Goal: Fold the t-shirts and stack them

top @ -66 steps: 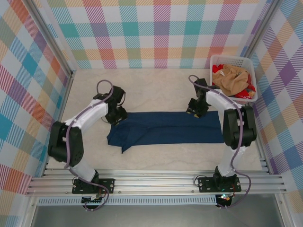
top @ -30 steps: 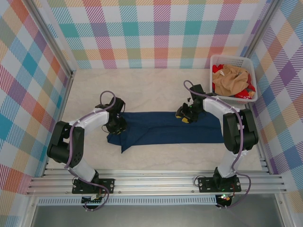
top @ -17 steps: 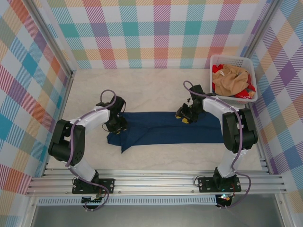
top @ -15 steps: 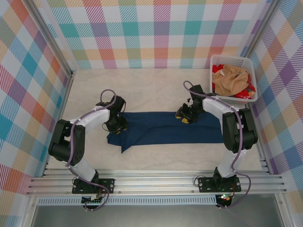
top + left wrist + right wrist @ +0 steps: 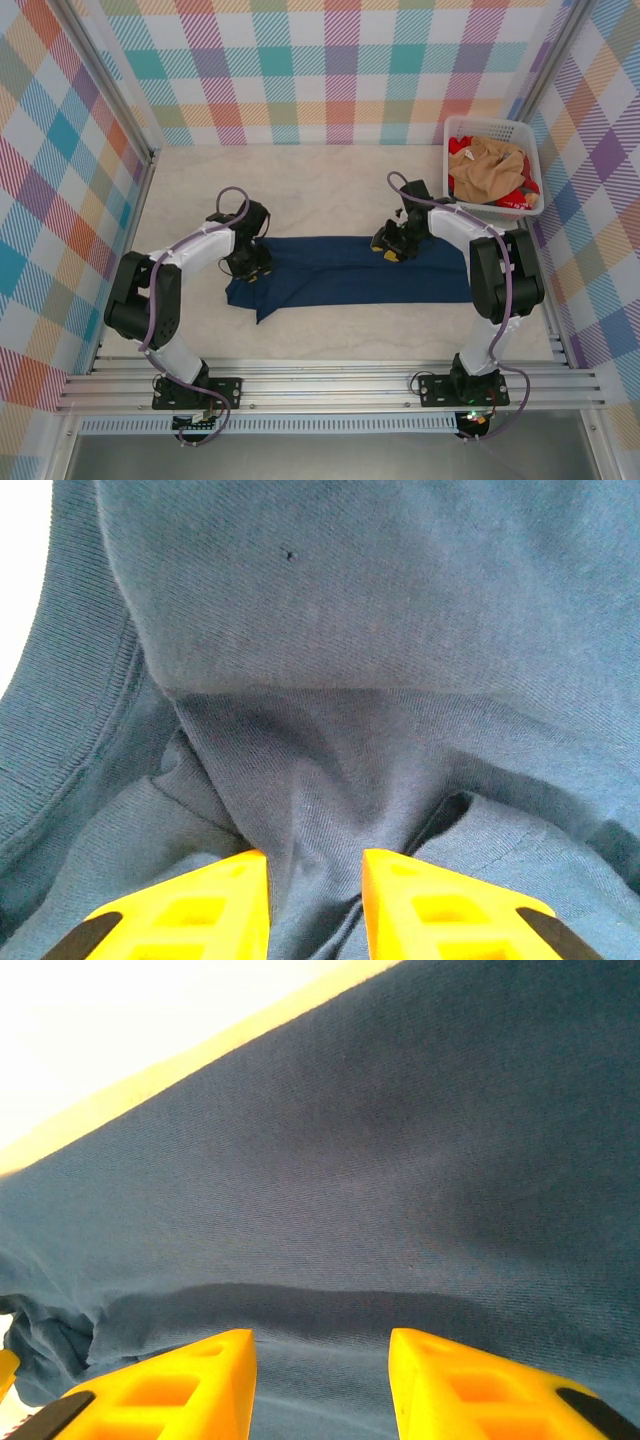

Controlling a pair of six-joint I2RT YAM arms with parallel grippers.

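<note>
Across the middle of the table [image 5: 320, 190], the navy t-shirt [image 5: 350, 270] lies as a long band. The left gripper [image 5: 315, 865] is closing over a bunched pleat at the band's left end, about midway between its far and near edges. The right gripper [image 5: 322, 1345] sits on the far edge, right of centre, fingers partly apart over cloth; clamping cannot be told. Confirm both holds, lift together, keep the edge taut, and carry it over level.

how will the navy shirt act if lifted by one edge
Likely floppy: the navy shirt creases and bunches between the fingers of the left gripper. Probably light, being thin knit; it should sag, not keep its fold.
</note>
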